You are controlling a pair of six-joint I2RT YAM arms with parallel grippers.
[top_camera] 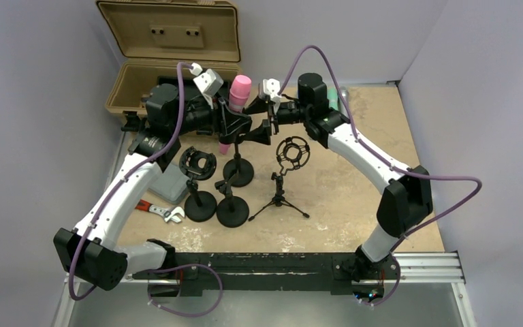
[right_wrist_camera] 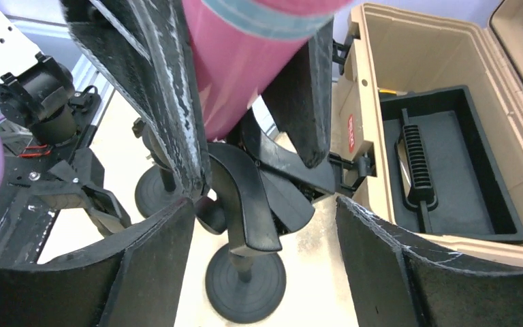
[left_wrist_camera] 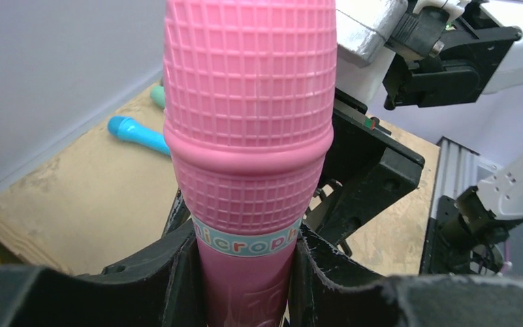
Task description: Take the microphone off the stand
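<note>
The pink microphone [top_camera: 238, 94] stands tilted in the black clip of a round-based stand [top_camera: 238, 170]; its lower end shows pink below the clip. My left gripper [top_camera: 222, 121] is shut on the microphone's handle. In the left wrist view the microphone [left_wrist_camera: 248, 136] fills the middle, with both pads pressed on it below the label, gripper [left_wrist_camera: 245, 283]. My right gripper [top_camera: 264, 133] is open. In the right wrist view its fingers [right_wrist_camera: 156, 272] straddle the stand's clip lever [right_wrist_camera: 245, 204] without touching it, gripper [right_wrist_camera: 265, 269]. The microphone [right_wrist_camera: 238, 68] and the stand's base [right_wrist_camera: 245, 283] show there too.
An open tan case [top_camera: 170, 41] stands at the back left. Two more round-based stands [top_camera: 201, 201] [top_camera: 232, 208] and a tripod with a shock mount [top_camera: 291, 153] stand nearby in front. A wrench [top_camera: 162, 212] lies at the left. A blue microphone [left_wrist_camera: 136, 133] lies by the wall.
</note>
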